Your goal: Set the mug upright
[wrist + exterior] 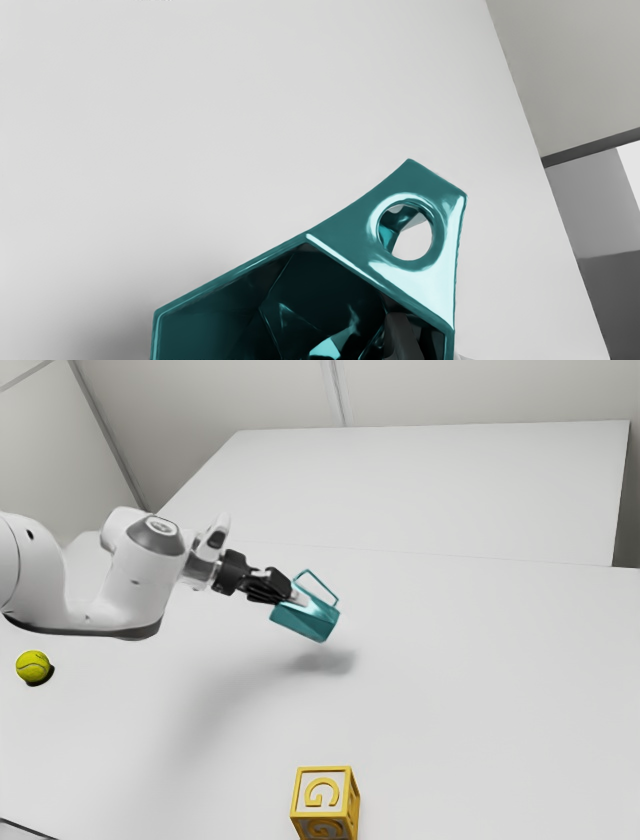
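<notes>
The gripper (294,598) is closed on the wall of the teal mug (307,622), one finger inside it. The mug hangs tilted above the white table (460,690), not upright. Farther away lie the yellow letter block (323,798) and, at the exterior view's left, the tennis ball (33,666).

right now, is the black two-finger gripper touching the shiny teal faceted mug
Touching. The exterior view shows the gripper holding the mug by its wall, clear of the white table, its shadow apart beneath.
</notes>
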Available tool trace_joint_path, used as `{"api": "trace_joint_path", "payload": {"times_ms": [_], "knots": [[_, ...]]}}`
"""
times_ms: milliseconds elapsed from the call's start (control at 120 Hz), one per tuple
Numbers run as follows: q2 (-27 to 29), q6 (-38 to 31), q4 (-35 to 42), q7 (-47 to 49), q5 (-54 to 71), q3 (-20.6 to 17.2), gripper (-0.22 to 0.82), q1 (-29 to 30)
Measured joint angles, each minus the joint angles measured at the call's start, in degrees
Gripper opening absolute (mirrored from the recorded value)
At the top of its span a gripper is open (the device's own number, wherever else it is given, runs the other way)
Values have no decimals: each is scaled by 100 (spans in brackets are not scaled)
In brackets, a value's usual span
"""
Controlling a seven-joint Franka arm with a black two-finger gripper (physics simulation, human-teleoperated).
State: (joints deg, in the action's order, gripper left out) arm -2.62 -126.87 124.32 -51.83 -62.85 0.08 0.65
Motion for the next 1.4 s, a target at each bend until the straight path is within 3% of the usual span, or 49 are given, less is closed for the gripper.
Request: {"api": "trace_joint_path", "payload": {"times_ms": [358, 750, 1058, 1400], "knots": [[470, 499, -137, 1207, 2927, 25, -18, -8], [532, 620, -131, 2411, 5305, 5, -18, 18], [794, 535, 158, 3324, 6241, -8, -18, -125], [950, -88, 781, 4116, 6446, -8, -18, -180]]}}
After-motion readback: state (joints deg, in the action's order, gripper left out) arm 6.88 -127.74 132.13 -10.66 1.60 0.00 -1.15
